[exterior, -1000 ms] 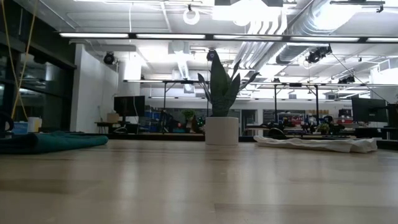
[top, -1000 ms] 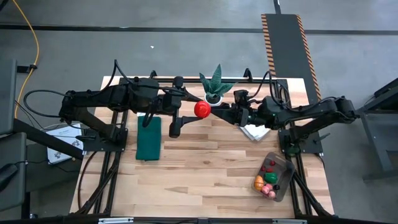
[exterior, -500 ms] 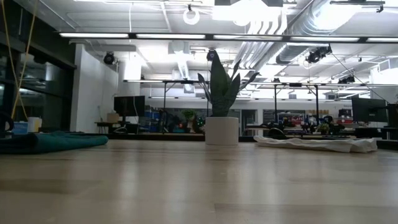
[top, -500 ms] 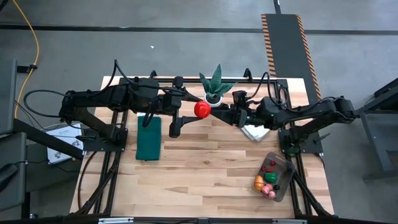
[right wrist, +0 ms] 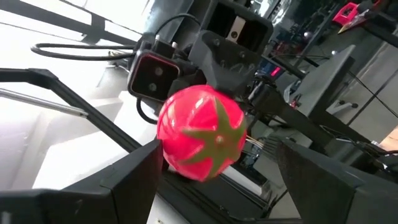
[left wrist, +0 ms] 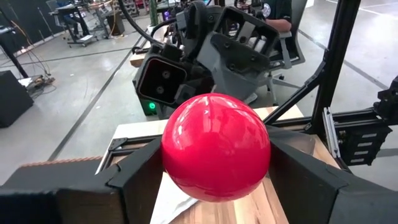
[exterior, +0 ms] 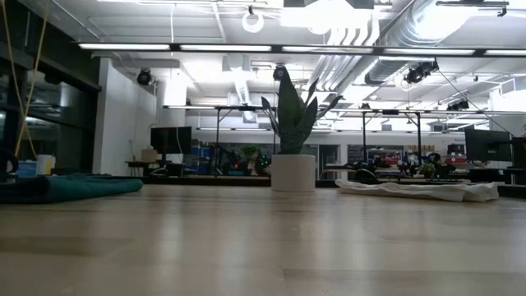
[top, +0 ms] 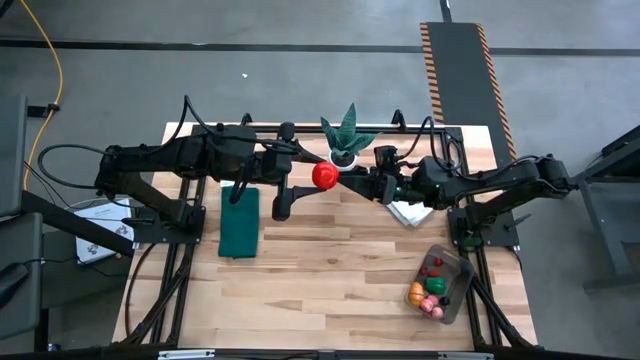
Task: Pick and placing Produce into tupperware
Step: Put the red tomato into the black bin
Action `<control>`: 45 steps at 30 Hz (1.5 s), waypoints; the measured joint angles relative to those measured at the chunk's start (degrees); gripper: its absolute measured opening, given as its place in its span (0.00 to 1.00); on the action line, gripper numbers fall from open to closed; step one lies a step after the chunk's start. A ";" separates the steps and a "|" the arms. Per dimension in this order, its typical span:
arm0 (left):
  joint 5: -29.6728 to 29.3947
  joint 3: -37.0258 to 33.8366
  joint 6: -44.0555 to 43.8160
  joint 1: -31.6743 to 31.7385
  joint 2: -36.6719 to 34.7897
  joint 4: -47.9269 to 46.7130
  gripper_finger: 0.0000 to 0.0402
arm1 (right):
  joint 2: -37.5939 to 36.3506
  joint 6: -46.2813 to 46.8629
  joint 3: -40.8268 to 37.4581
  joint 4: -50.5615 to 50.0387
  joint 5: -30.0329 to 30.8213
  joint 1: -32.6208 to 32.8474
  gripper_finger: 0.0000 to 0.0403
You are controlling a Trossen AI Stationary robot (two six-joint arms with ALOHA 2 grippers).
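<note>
A shiny red toy tomato (top: pixel 323 176) with a green star calyx (right wrist: pixel 214 138) hangs in the air over the table's far middle, in front of the potted plant. My left gripper (top: pixel 314 179) reaches in from the left and is shut on it. My right gripper (top: pixel 341 179) comes from the right and is open, one finger on either side of the tomato (right wrist: pixel 200 132), with a clear gap at one finger. The clear tupperware (top: pixel 452 262) sits at the near right of the table with several coloured produce pieces (top: pixel 428 290) inside. The low view shows neither gripper. My left gripper pinches the tomato between its two fingers, which sit on opposite sides of its round body (left wrist: pixel 171 155). The fingers come in level from the table's left. The tomato is lifted clear of the table, its calyx end turned toward my right gripper.
A spiky green plant in a white pot (top: pixel 345 140) stands at the far edge, right behind the tomato. A dark green mat (top: pixel 239 222) lies under my left arm. A folded white cloth (top: pixel 407 212) lies under my right arm. Bare wood (top: pixel 330 270) spreads across the near half.
</note>
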 joint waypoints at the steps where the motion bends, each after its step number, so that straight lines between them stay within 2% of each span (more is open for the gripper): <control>1: 0.02 0.00 0.00 0.00 0.00 -0.02 0.65 | 0.00 0.15 0.00 0.23 0.12 -0.01 0.75; 21: -1.05 0.00 0.22 0.00 0.00 -0.06 0.65 | 0.00 5.94 0.00 0.63 0.18 0.00 0.75; 33: -1.05 0.00 0.22 0.00 0.00 -0.27 0.65 | -0.04 3.61 0.00 -0.81 0.04 0.00 0.75; 45: -1.05 0.00 0.20 0.00 0.02 -0.35 0.65 | -0.07 6.05 0.00 -1.58 -0.09 0.02 0.75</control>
